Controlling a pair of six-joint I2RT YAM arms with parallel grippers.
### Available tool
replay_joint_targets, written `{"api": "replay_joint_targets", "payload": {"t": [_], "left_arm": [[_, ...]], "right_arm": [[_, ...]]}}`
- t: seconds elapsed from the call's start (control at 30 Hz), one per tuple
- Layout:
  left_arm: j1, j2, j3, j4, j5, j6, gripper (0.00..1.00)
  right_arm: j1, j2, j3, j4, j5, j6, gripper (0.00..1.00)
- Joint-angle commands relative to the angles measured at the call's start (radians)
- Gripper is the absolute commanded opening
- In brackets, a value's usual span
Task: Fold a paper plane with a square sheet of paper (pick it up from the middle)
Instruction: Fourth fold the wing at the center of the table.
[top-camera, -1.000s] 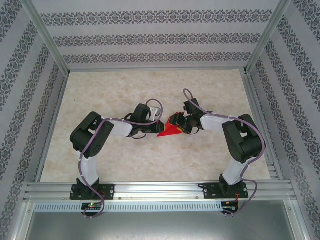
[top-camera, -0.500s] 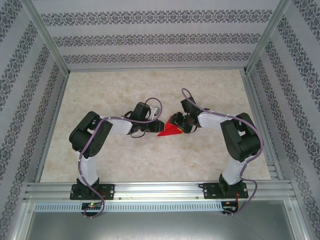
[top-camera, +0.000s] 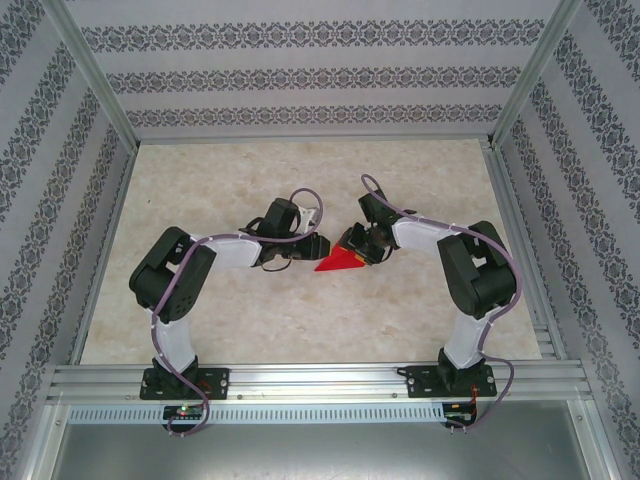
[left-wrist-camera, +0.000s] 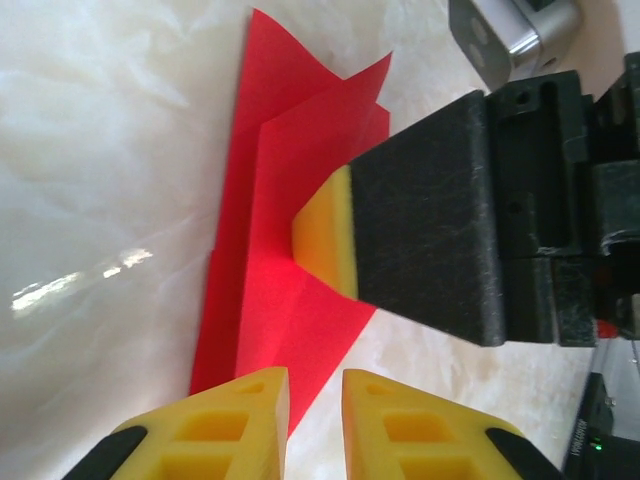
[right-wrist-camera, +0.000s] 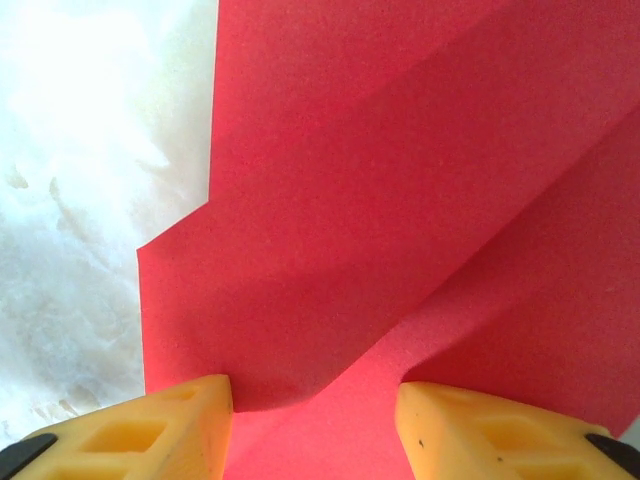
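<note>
The red paper, folded into a pointed wedge with creases, lies on the marble table between both arms. In the left wrist view the paper lies in raised folds, its narrow tip just in front of my left gripper. The left jaws stand slightly open with bare table in the gap. My right gripper is over the paper's wide end, and one of its fingers rests its yellow pad on the sheet. In the right wrist view the right gripper stands open astride a raised fold of the paper.
Patterned walls and aluminium frame rails enclose the table. Both arm bases sit at the near edge. Bare marble lies behind and to the left of the paper.
My left gripper has gone from shut to slightly open and its arm has drawn a little to the left. The right gripper's jaws have narrowed a little over the paper, which stays in place.
</note>
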Motion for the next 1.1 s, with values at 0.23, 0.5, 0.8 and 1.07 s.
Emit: {"api": "replay_joint_targets", "payload": {"t": [0.23, 0.5, 0.8, 1.07], "left_arm": [[0.008, 0.112, 0.091, -0.040, 0.052, -0.016, 0.16], [0.008, 0.136, 0.101, -0.072, 0.023, -0.012, 0.13], [0.008, 0.145, 0.109, -0.088, 0.013, -0.009, 0.13], [0.008, 0.151, 0.121, -0.101, 0.018, -0.003, 0.13]], "right_arm": [[-0.009, 0.119, -0.035, -0.167, 0.081, -0.024, 0.52], [-0.020, 0.123, -0.031, -0.174, 0.077, -0.019, 0.51], [-0.021, 0.159, -0.006, -0.191, 0.069, -0.025, 0.47], [-0.018, 0.195, 0.030, -0.223, 0.068, -0.046, 0.44]]}}
